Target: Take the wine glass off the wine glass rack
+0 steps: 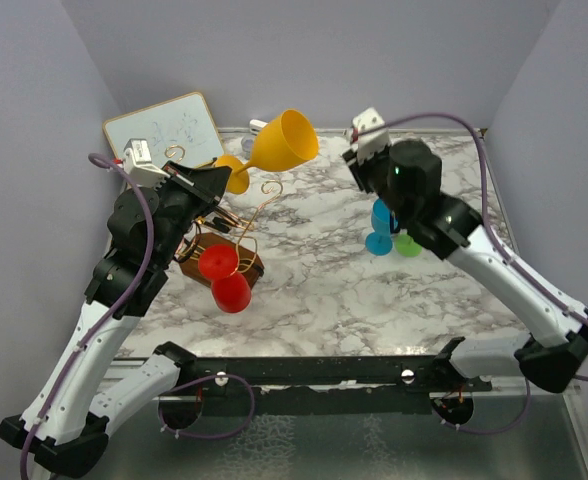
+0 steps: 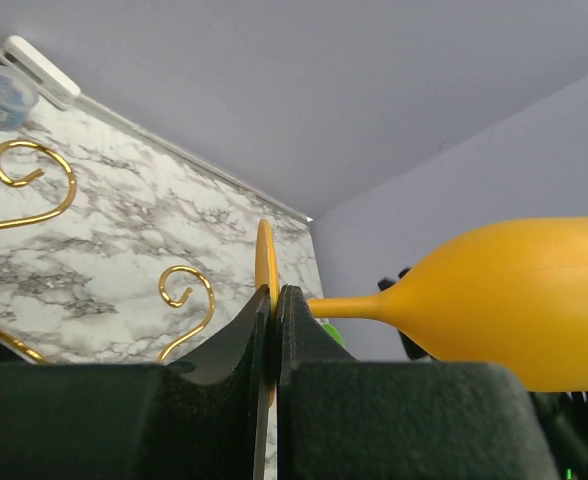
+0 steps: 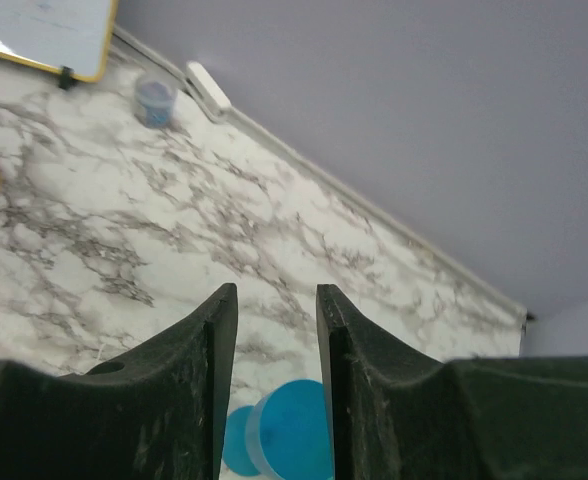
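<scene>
Marbled table (image 1: 374, 290) under lilac walls carries the rack (image 1: 253, 265) at left, with a red glass (image 1: 229, 280) hung on it. Above the rack the yellow glass (image 1: 286, 142) lies sideways in the air, seemingly clear of the hooks. It looks like light, stiff, slick plastic; held by the thin foot (image 2: 265, 255) the bowl can lever, so the stem seems safer. The left gripper (image 2: 275, 320), arm raised and reaching inward, is pinched tight on that foot. The right gripper (image 3: 274, 295) hangs part-open and empty over a blue glass (image 3: 289, 430).
</scene>
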Controlling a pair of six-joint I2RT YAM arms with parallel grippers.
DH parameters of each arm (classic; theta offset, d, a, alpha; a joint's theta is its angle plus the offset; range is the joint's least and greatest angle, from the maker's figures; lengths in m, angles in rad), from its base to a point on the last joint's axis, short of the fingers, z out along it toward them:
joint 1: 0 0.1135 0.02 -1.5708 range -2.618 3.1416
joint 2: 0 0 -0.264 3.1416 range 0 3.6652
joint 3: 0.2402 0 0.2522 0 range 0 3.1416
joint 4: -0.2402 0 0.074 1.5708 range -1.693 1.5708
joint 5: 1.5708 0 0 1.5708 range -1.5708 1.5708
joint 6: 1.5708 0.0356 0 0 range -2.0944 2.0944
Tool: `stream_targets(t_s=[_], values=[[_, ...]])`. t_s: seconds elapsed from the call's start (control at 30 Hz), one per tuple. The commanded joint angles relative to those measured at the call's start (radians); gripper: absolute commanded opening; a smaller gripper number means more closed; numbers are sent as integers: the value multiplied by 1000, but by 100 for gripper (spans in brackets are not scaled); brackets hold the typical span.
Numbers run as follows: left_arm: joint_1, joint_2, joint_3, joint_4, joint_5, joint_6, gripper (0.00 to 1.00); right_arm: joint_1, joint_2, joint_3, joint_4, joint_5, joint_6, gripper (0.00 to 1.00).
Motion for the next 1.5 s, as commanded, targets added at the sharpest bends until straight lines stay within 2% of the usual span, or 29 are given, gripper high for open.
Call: stream_targets(t_s=[0.0, 0.07, 0.17, 0.2, 0.27, 0.33, 0.43, 0.6, 0.97, 1.23, 1.33, 1.47], values=[[2, -2, 37, -30, -37, 81, 0, -224, 210, 365, -363, -565, 312, 15], [2, 20, 55, -31, -27, 114, 0, -243, 239, 432, -370, -786, 339, 9], [2, 38, 51, 11, 15, 147, 0, -245, 194, 432, -322, -912, 385, 8], [2, 48, 49, 26, 50, 157, 0, -245, 177, 433, -315, -939, 394, 11], [2, 76, 51, 55, 121, 174, 0, -245, 147, 431, -303, -1018, 406, 27], [2, 109, 51, 83, 196, 196, 0, -245, 121, 428, -288, -1072, 414, 37], [2, 144, 52, 115, 267, 215, 0, -245, 85, 428, -279, -1064, 422, 43], [2, 197, 82, 123, 334, 231, 0, -245, 43, 375, -250, -1078, 439, 45], [2, 216, 75, 179, 395, 180, 0, -245, -42, 249, -203, -1084, 409, 51], [1, 249, 73, 206, 420, 159, 0, -245, -47, 208, -175, -1103, 423, 51], [0, 266, 82, 209, 428, 157, 0, -245, -37, 200, -170, -1106, 430, 49], [1, 283, 90, 207, 430, 157, 0, -245, -25, 196, -175, -1099, 431, 34]])
